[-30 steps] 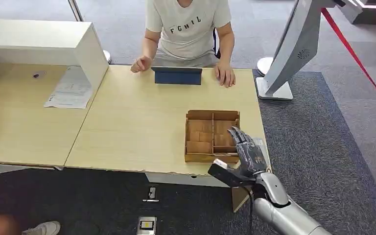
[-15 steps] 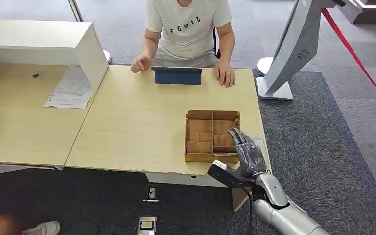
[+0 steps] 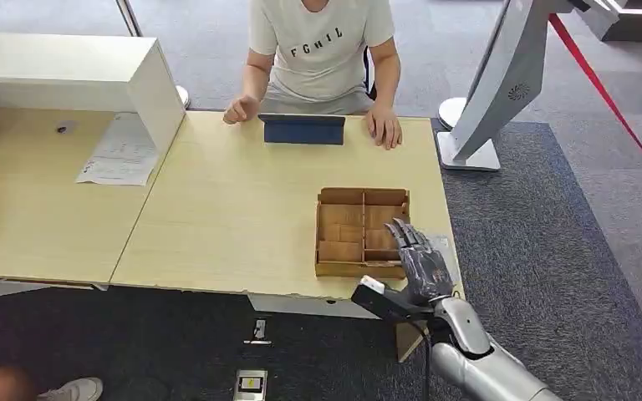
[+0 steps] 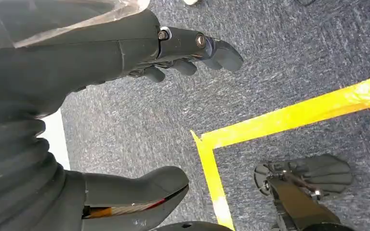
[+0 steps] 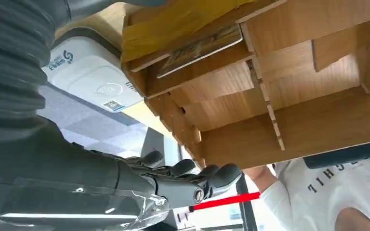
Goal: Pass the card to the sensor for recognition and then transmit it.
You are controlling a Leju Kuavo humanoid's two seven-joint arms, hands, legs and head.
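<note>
A wooden divided box (image 3: 361,197) stands on the table near its right front corner. In the right wrist view a card (image 5: 200,48) stands on edge in one of the box's (image 5: 289,115) end compartments, and the white sensor pad (image 5: 94,77) lies on the table beside that end. My right hand (image 3: 422,267) hovers over the box's near right corner with its fingers stretched out and nothing in them; they (image 5: 192,175) are apart from the card. My left hand (image 4: 91,53) hangs over grey carpet, fingers and thumb apart, holding nothing.
A person sits at the far side with both hands on the table beside a blue tablet (image 3: 303,129). A white kiosk stand (image 3: 501,83) and red rope are at the right. A white cabinet (image 3: 75,71) and papers (image 3: 121,150) lie on the left table.
My right hand has crept slightly left over the box's near right corner. The box, the person and the tablet are where they were.
</note>
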